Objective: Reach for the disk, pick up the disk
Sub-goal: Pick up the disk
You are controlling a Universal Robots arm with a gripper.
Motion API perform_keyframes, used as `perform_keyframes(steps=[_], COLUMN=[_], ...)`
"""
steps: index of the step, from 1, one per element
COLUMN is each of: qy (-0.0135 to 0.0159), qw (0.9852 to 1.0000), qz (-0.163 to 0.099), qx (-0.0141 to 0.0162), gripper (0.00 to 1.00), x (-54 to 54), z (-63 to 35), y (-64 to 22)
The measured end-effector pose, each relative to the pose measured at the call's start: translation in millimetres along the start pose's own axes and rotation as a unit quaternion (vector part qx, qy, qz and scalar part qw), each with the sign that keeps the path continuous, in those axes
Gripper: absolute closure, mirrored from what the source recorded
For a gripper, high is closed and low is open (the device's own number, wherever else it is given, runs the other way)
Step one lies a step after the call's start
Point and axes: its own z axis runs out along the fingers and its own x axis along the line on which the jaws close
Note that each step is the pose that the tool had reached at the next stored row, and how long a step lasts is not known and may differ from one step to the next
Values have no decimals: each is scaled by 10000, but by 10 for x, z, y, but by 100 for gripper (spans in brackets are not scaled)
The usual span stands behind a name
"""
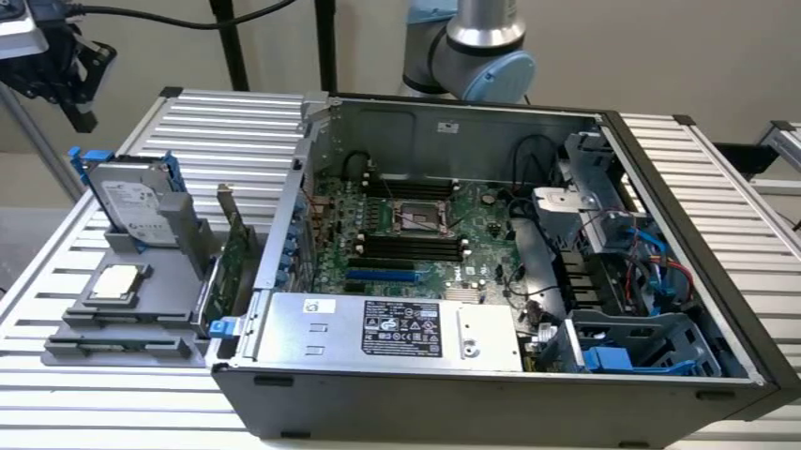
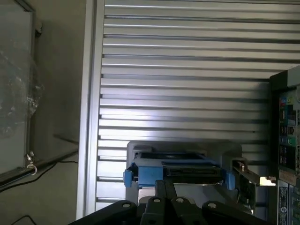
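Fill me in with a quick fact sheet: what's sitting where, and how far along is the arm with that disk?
setting: open computer case on a slatted metal table
disk: stands on edge in a grey holder, on the exterior view's left of the case
gripper: in the air above the disk, not touching it
processor chip: lies flat on the same holder, beside the disk
progress: disk not yet picked up

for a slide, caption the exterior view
Gripper hangs clear of the disk, which stands on edge beside an open computer.
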Motion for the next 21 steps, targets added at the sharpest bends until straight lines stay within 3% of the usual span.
perform_keyframes(steps=[2, 5, 11, 16, 21], qy=[0, 0, 20, 37, 54], qw=[10000, 10000, 9984, 9948, 9893], qz=[0, -22, -561, -1014, -1461], qx=[2, 4, 1, -1, -4], gripper=[89, 89, 89, 89, 89], x=[66, 68, 70, 69, 69], z=[0, 0, 1, 0, 0], y=[13, 13, 14, 14, 14])
